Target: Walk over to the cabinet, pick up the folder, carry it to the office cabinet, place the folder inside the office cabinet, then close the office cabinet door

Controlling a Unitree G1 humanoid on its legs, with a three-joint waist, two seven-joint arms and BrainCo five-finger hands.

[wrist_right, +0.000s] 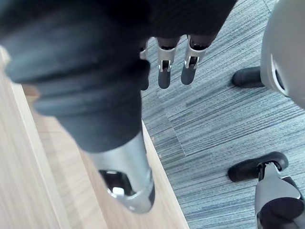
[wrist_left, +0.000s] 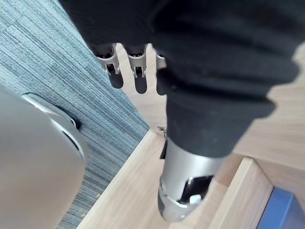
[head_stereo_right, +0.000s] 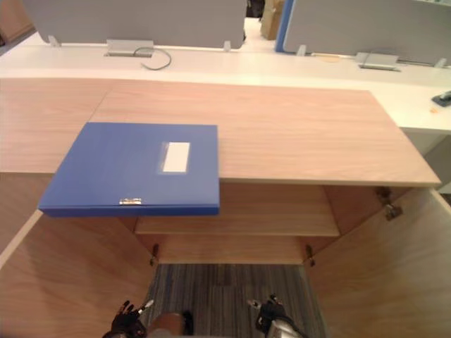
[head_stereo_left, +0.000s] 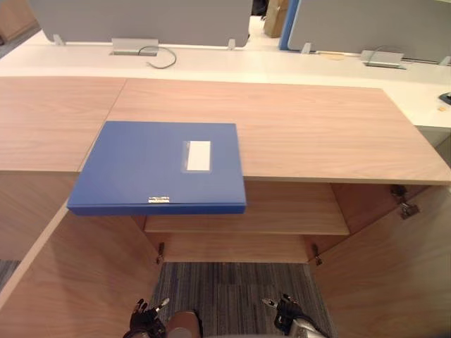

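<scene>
A blue folder (head_stereo_left: 161, 169) with a white label lies flat on the wooden cabinet top (head_stereo_left: 303, 134), its front edge hanging over the open compartment. Below it the cabinet (head_stereo_left: 246, 229) stands open, with a shelf inside and both doors swung out. My left hand (head_stereo_left: 146, 318) hangs low by the left door, fingers (wrist_left: 136, 71) straight and holding nothing. Low by the right door hangs my right hand (head_stereo_left: 287, 314), its fingers (wrist_right: 164, 67) relaxed and empty. Both hands are far below the folder.
The left door (head_stereo_left: 63, 282) and the right door (head_stereo_left: 394, 267) flank a strip of grey carpet (head_stereo_left: 232, 292). Behind the cabinet runs a white desk (head_stereo_left: 282, 63) with grey partition screens (head_stereo_left: 141, 21) and cable boxes.
</scene>
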